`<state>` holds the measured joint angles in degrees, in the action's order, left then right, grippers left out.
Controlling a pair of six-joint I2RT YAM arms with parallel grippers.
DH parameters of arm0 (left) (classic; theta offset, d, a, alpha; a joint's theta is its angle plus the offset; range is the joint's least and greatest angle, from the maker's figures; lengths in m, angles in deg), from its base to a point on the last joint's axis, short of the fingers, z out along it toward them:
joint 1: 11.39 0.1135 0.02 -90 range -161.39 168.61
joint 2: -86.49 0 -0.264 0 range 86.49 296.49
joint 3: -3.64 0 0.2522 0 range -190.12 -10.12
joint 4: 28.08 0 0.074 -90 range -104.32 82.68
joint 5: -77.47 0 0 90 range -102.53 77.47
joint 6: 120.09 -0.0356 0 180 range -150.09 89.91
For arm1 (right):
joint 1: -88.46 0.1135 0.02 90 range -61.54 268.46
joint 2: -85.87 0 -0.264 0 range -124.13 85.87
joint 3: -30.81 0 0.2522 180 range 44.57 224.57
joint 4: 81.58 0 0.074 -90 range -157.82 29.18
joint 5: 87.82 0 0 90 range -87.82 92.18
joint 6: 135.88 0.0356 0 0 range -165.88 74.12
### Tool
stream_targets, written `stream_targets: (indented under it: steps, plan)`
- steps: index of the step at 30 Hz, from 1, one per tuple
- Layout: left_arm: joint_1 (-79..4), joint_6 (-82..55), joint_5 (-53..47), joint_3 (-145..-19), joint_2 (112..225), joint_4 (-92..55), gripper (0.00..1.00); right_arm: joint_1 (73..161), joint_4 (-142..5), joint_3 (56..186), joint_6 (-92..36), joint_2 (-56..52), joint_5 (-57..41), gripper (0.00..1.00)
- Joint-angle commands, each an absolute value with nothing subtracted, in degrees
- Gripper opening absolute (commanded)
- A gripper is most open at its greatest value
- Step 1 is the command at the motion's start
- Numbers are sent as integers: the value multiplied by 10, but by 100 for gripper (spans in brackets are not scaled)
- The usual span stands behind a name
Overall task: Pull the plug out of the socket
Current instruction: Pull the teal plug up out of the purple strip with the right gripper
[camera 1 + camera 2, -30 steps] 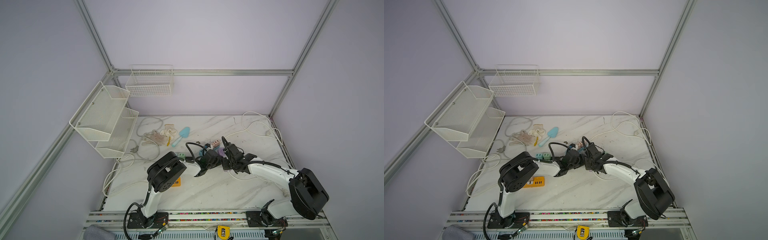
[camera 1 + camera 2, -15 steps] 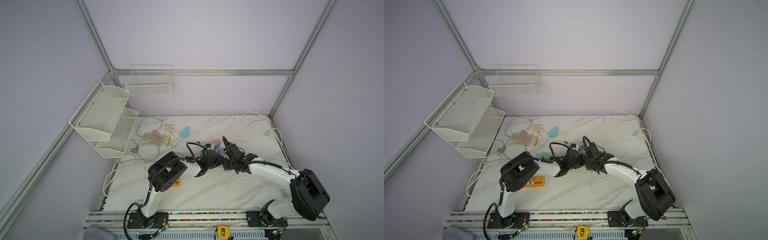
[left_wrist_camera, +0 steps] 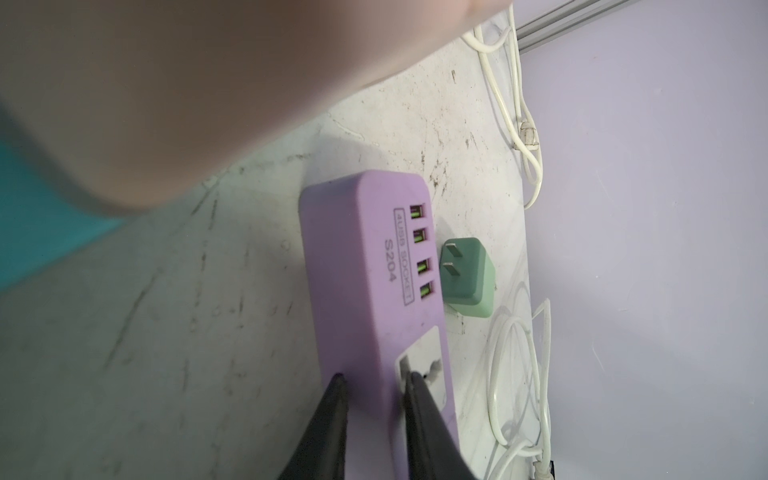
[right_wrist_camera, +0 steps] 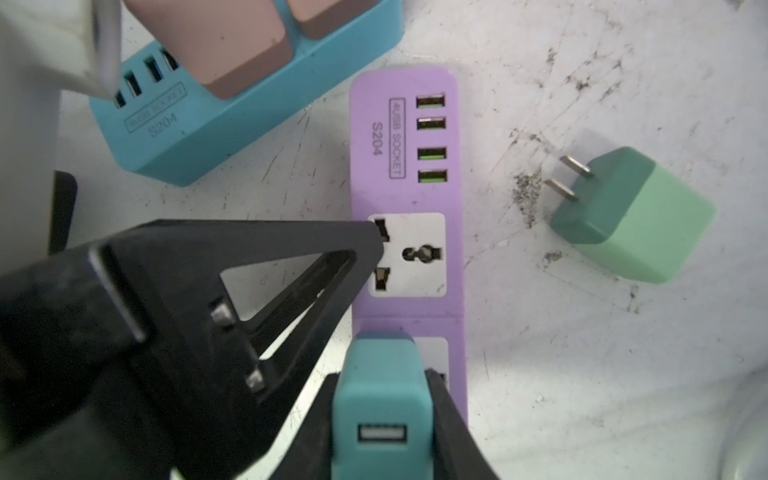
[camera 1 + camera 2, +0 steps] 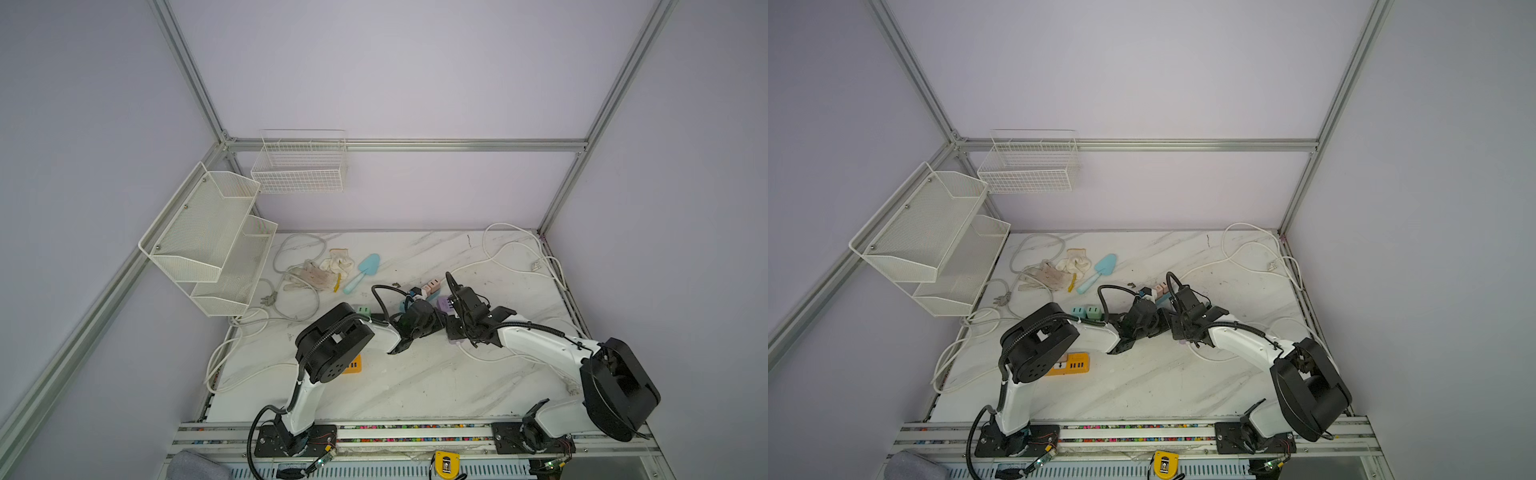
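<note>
Grip is done; the pull itself is not. The right claw (image 4: pixel 382 376) is closed tight on the teal plug (image 4: pixel 380 411), one finger on each side of its body. The plug sits over the second outlet of the purple power strip (image 4: pixel 407 195), mid-table. Its prongs are hidden, so I judge it seated, not free. The left claw (image 3: pixel 374 376) is pinched shut on the strip's edge by the empty white outlet (image 4: pixel 409 253), bracing it. A green plug (image 4: pixel 631 216) lies loose on the table (image 4: pixel 582 374) just beside the strip, prongs bare. A blue strip (image 4: pixel 232 124) with pink plugs (image 4: pixel 224 45) sits near.

Next move, my read: the right claw draws straight out along the prongs while the left pins the strip down. Any slant could jam the prongs or drag the strip along.
</note>
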<state>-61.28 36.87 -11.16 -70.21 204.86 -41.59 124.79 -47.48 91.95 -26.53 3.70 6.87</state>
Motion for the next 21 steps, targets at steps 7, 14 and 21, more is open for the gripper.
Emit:
stream_targets:
  steps: [7,14,21]
  plan:
    - [-620,367,-85,-686,2091,-304,24,1236,-486,932,-251,94,95,5]
    - [-620,369,-87,-688,2090,-301,24,1242,-494,945,-279,75,54,3]
    - [-620,354,-84,-702,2077,-291,24,1213,-477,931,-245,147,67,3]
